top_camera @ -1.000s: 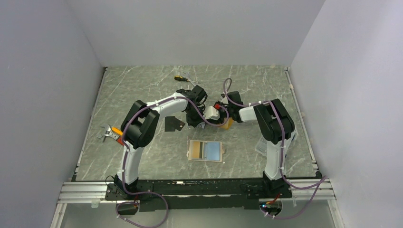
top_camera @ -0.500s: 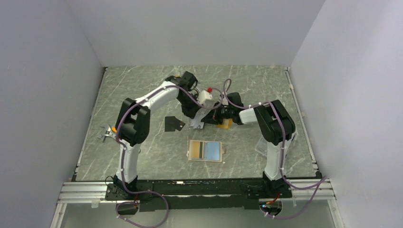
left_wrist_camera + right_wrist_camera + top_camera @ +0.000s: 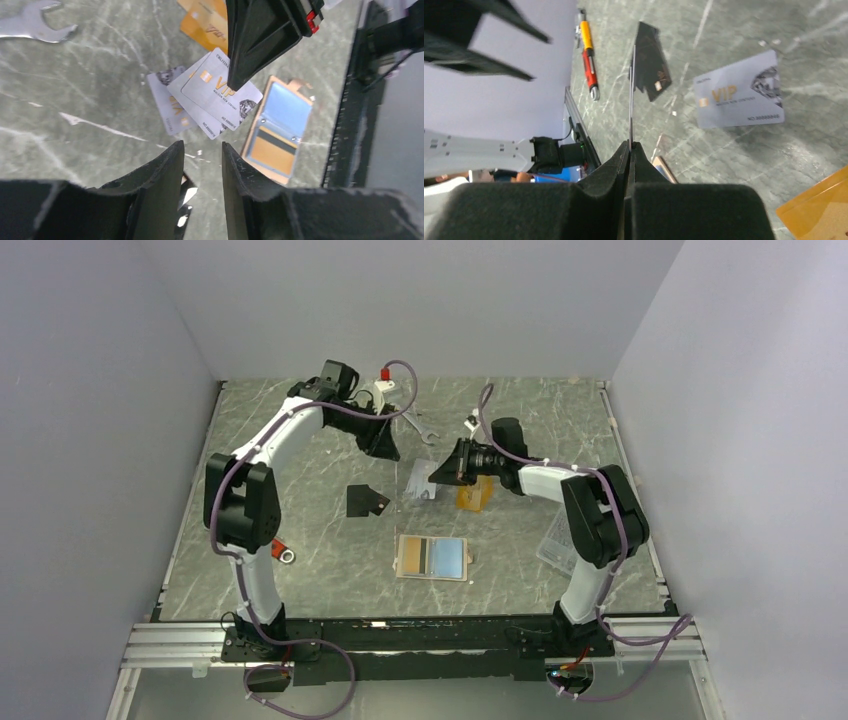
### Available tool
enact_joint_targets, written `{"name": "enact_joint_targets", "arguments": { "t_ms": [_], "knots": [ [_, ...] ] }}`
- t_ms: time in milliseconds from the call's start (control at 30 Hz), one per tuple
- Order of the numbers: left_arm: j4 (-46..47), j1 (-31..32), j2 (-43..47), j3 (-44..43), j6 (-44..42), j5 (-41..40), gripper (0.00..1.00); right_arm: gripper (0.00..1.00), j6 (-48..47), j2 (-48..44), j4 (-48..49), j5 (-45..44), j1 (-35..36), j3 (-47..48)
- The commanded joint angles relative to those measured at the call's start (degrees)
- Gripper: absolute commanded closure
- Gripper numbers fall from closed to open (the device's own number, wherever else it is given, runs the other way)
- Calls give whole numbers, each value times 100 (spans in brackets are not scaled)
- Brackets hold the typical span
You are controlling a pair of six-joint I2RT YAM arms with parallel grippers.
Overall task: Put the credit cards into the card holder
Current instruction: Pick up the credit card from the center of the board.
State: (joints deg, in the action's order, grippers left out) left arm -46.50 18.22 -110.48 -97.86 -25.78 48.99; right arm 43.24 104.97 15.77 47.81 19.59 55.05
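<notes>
A silver card [image 3: 214, 88] sat edge-on in my right gripper [image 3: 630, 146], jaws clenched on it. My left gripper [image 3: 202, 152] stood part-open, holding nothing.

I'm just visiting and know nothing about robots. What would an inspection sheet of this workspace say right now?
Surface: marbled grey tabletop, flat.
Job's things: wallet open flat; black card and orange card loose; one more silver card loose.
Clutter: wrench, screwdriver, clear box, small red-and-metal item.
Tools: left tool open, empty; right tool shut on silver card.
Cables: purple cables run along both arms.
Surroundings: plain pale walls on three sides; nothing else seen.
</notes>
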Motion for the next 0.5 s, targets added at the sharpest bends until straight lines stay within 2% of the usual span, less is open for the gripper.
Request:
{"name": "enact_joint_targets", "arguments": {
  "t_ms": [0,100,267,367,467],
  "knots": [
    [413,-212,-188,218,624,1446,60,100,-502,-602,518,621,-135,15],
    [850,-269,-249,552,907,1996,59,100,-530,-763,728,871,-158,-1],
    [977,-312,-394,732,1050,2889,54,100,-229,-801,1262,1185,-156,-83],
    [822,-309,-471,717,886,3269,53,100,7,-750,1621,1284,-148,-136],
    [186,-309,-630,431,341,3514,52,100,211,-691,1893,1364,-141,-172]
  ]
}}
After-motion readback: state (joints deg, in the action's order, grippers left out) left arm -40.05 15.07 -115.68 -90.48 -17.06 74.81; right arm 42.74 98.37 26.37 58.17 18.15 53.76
